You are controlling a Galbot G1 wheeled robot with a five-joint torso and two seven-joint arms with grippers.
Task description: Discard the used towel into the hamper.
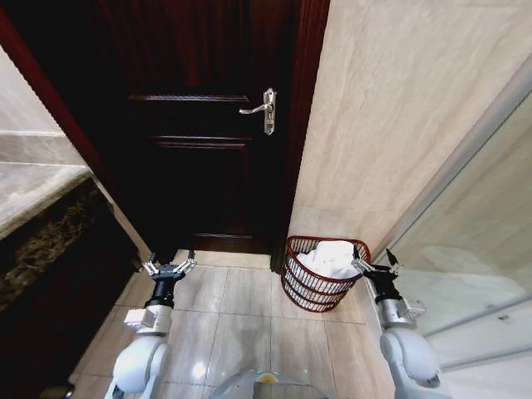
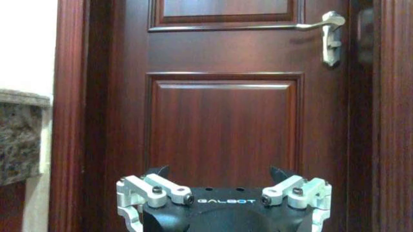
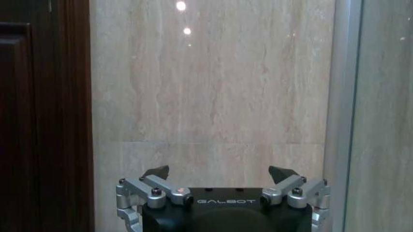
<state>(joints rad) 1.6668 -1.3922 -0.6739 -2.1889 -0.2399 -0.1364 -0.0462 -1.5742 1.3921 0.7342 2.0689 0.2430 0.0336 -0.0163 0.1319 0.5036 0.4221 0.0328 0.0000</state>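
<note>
While spread-fingered, both grippers empty: left gripper (image 1: 169,267); right gripper (image 1: 376,268) beside hamper (image 1: 309,291); towel (image 1: 330,258) apparently inside

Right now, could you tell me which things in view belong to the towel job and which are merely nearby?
Belonging to the job:
- hamper, on the floor by the wall
- white towel, already lying in the hamper
- right gripper, open beside the hamper's rim

Merely nearby:
- left gripper, open, empty, facing the door
- wooden door
- door handle
- stone counter

Both arms: glossy white rounded shells, black wrists. Left claw (image 1: 169,265) and right claw (image 1: 376,266): silver linkages, black hex screws, black pointed tips, "GALBOT" lettering.
</note>
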